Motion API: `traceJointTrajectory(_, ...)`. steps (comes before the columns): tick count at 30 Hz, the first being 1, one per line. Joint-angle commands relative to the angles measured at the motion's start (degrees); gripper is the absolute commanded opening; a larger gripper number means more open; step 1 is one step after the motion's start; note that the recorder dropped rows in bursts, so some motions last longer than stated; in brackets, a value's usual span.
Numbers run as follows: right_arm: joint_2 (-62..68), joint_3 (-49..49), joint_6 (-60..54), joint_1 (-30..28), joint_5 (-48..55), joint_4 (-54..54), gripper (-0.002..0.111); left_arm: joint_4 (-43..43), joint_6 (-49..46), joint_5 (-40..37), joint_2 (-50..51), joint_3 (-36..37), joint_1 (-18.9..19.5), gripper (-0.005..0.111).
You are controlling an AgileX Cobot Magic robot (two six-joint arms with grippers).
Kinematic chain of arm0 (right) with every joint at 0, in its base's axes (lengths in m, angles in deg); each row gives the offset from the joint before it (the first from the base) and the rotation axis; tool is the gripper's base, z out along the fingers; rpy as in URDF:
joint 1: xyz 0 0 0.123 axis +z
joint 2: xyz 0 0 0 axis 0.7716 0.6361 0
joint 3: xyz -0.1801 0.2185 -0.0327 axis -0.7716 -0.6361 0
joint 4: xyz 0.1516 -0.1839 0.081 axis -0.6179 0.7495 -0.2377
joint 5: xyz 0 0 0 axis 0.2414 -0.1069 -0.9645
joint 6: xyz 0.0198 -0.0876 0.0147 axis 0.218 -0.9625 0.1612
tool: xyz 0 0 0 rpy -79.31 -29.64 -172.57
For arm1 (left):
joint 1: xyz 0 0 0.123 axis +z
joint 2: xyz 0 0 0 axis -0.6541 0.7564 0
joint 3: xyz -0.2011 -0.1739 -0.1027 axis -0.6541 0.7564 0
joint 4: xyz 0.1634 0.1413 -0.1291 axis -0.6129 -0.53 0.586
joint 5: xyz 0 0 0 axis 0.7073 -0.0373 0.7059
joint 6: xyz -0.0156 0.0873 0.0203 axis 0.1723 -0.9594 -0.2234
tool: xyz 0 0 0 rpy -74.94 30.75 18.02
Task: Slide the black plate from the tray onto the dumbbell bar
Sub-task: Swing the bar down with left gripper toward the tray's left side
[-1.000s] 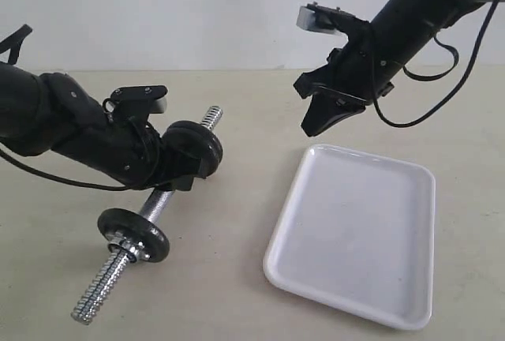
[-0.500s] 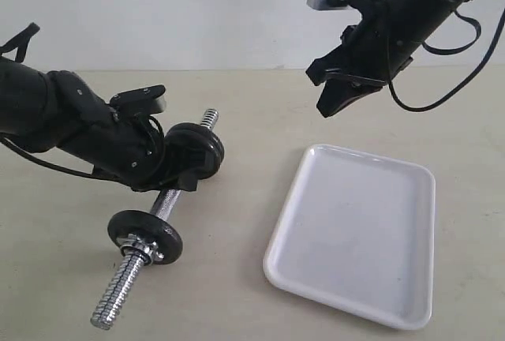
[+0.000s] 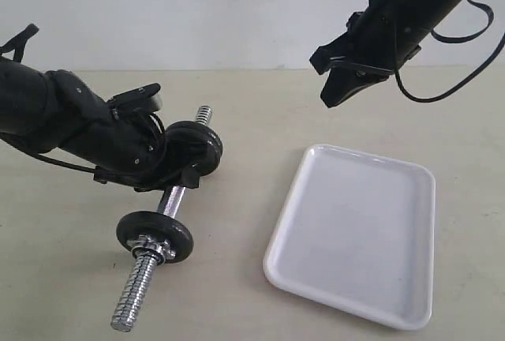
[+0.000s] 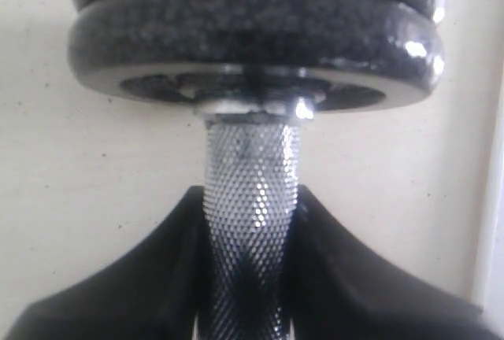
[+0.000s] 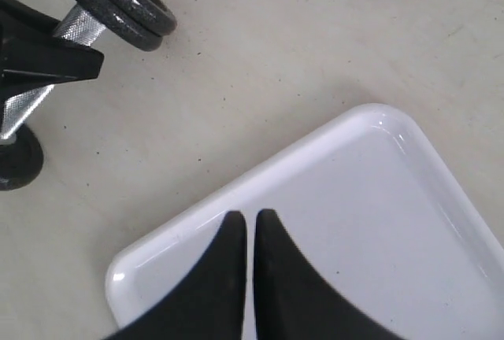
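My left gripper (image 3: 177,183) (image 4: 250,198) is shut on the knurled middle of the dumbbell bar (image 3: 171,200) (image 4: 252,155) and holds it tilted above the table. Two black discs (image 3: 200,147) (image 4: 252,33) sit pressed together on the bar just beyond the fingers. I cannot tell which of them is the black plate. A third disc (image 3: 155,234) backed by a chrome star nut (image 3: 148,248) sits near the bar's front threaded end. The white tray (image 3: 355,230) (image 5: 354,222) holds nothing. My right gripper (image 3: 328,99) (image 5: 250,216) hangs shut and empty above the tray's far left corner.
The beige table (image 3: 260,112) carries only the tray at the right. The left arm (image 3: 55,120) stretches in from the left edge. The right arm (image 3: 418,1) with its cable comes down from the top right. A pale wall stands behind.
The left arm has swung the bar, so its front threaded end moved right and nearer. The right gripper rose and drifted right, staying shut.
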Motion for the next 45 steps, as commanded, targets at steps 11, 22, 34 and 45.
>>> traceJointTrajectory(11,-2.90,0.46,0.38,-0.34,0.77,-0.25,0.000,4.49,-2.01,4.48,-2.61,-2.71,-0.55,0.004)
traceJointTrajectory(22,-3.04,0.46,0.40,-0.34,1.34,-0.28,0.000,4.49,-4.32,-0.12,4.89,-8.17,-1.70,0.004)
traceJointTrajectory(34,-3.03,0.46,0.30,-0.34,-0.19,-0.28,0.000,4.49,-4.56,-1.13,5.41,-10.70,-2.73,0.004)
traceJointTrajectory(45,-3.03,0.46,0.30,-0.34,-0.30,-0.28,0.000,4.49,-4.42,-0.23,5.41,-10.70,-6.34,0.004)
